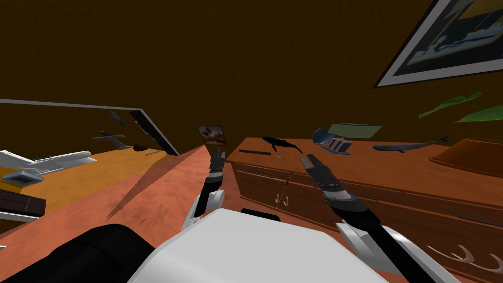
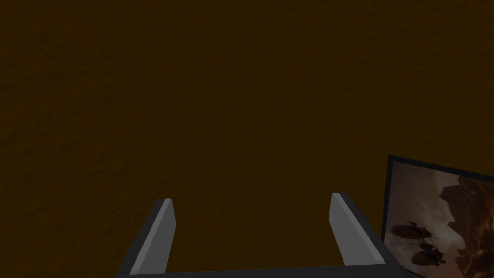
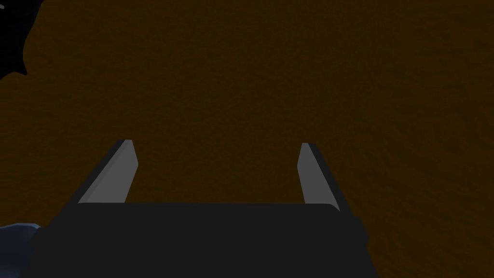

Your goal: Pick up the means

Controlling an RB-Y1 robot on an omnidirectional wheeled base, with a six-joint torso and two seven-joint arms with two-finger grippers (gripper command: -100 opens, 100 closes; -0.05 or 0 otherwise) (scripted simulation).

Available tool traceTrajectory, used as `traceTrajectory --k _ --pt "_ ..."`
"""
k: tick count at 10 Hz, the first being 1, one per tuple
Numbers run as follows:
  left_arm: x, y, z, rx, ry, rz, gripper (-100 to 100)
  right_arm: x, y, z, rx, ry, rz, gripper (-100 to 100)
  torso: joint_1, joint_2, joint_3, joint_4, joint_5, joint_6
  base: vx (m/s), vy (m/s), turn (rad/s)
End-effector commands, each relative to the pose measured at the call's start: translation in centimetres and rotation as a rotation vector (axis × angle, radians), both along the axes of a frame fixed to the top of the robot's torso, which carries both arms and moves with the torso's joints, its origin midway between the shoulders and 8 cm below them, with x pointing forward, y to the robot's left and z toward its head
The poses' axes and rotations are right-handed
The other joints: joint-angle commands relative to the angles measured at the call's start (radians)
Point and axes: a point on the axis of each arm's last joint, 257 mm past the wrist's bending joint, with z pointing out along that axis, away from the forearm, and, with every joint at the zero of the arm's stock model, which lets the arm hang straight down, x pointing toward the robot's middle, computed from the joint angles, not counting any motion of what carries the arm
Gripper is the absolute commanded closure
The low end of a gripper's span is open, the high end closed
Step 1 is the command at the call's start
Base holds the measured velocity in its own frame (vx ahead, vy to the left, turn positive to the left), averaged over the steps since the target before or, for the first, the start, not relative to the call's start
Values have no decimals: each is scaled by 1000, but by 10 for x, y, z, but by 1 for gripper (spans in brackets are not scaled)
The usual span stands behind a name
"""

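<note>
I cannot tell which thing the task means. A brown sideboard (image 1: pixel 393 169) ahead carries a dark whale-like figure (image 1: pixel 282 143), a blue slatted object (image 1: pixel 333 141), a flat green sheet (image 1: pixel 354 129), a long bluish fish-like figure (image 1: pixel 410 145) and a dark flat bar (image 1: pixel 254 152). A small picture of airships (image 1: pixel 212 134) (image 2: pixel 439 222) stands at the sideboard's left end. My left gripper (image 1: pixel 216 155) (image 2: pixel 252 198) is open just beside that picture, holding nothing. My right gripper (image 1: pixel 310 160) (image 3: pixel 215 143) is open and empty above the sideboard's front edge, short of the whale-like figure.
The reddish-brown floor (image 1: pixel 162 196) runs to the left, beside an orange table (image 1: pixel 98 169) with white and grey models and a leaning dark frame (image 1: pixel 152 131). A framed picture (image 1: pixel 442 42) hangs on the dark brown wall. Green leaves (image 1: pixel 452 103) and a brown bowl (image 1: pixel 471 152) are far right.
</note>
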Motion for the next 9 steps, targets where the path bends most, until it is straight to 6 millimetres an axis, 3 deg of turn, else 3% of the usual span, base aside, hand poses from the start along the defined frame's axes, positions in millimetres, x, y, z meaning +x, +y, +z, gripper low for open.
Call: traceTrajectory --k 1,9 --pt "0 0 0 0 0 0 0 2 2 -5 -32 26 22 -100 0 0 0 0 0 0 0 3 26" --pt "0 0 0 0 0 0 0 9 5 -33 -160 170 100 -100 0 0 0 0 0 0 0 2 28"
